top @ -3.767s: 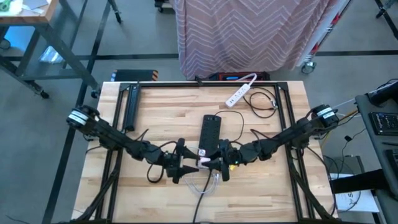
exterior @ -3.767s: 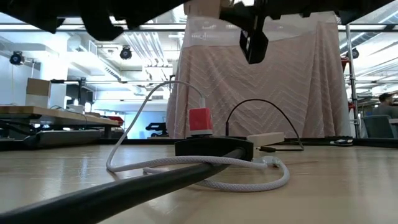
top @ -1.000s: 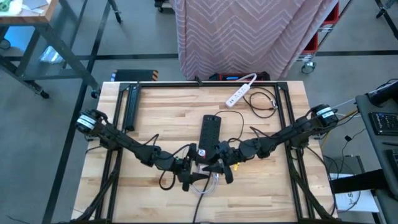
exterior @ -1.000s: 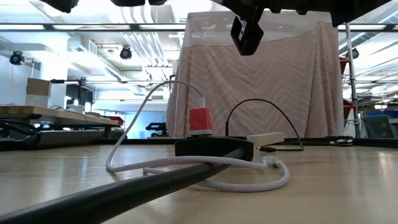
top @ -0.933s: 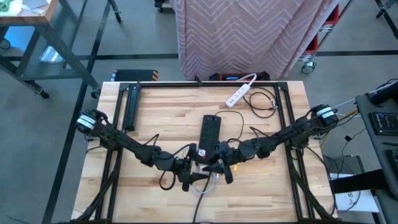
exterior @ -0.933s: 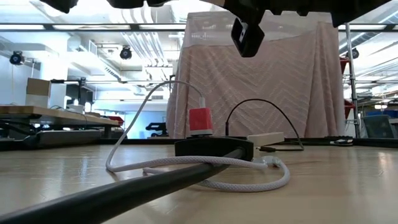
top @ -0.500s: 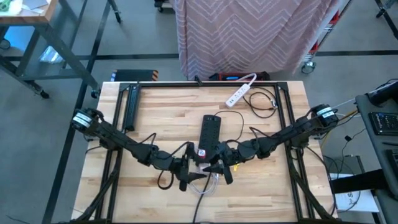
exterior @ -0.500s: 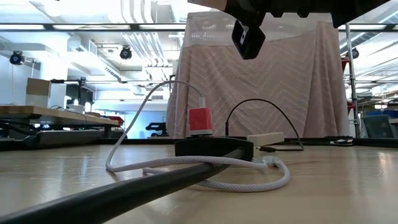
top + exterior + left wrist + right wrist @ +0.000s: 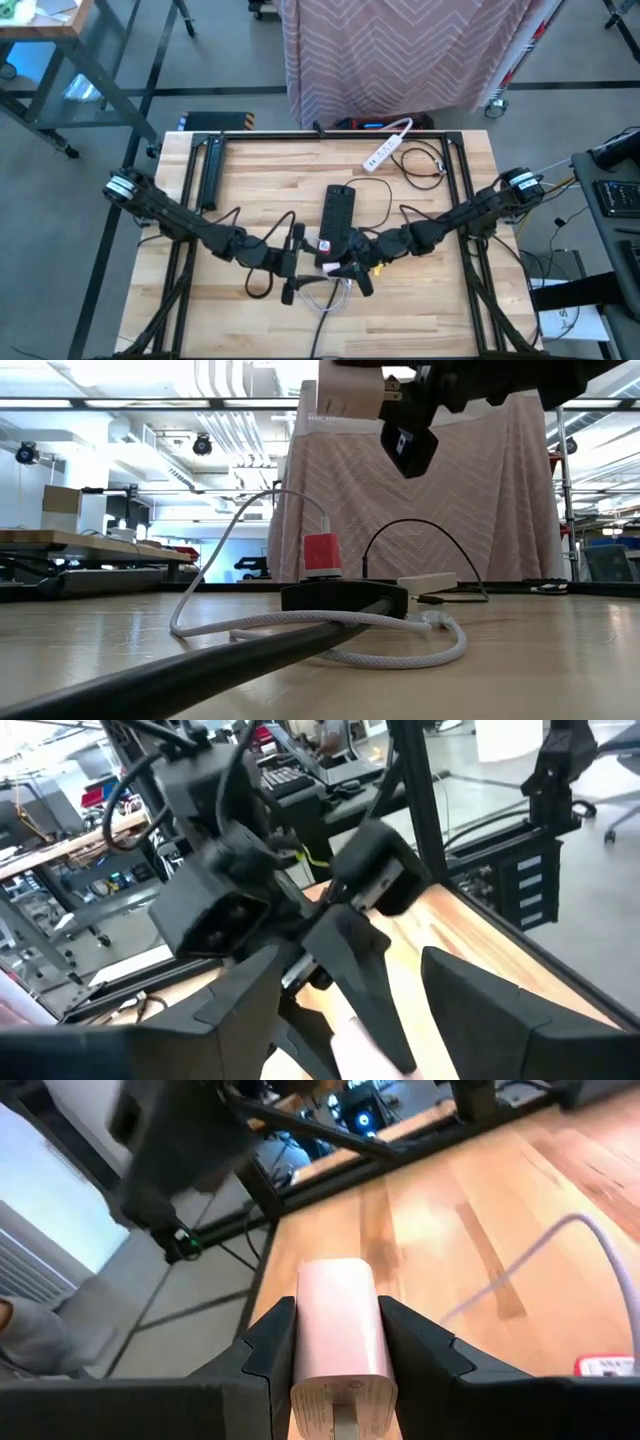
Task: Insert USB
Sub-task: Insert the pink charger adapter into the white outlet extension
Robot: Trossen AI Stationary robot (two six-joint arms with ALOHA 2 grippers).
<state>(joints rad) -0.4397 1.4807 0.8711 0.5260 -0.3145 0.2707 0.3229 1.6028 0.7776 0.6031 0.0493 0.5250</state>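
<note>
The right end effector [image 9: 335, 1342] pinches a pale charger block [image 9: 337, 1330] above the tabletop [image 9: 260, 180]; the left end effector [image 9: 345, 995] is spread nearby, so insertion isn't done

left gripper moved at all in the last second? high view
Yes. The left gripper has pulled back toward the table's left, away from the black power strip, leaving a wider gap to the right gripper, which holds the pink charger.
</note>
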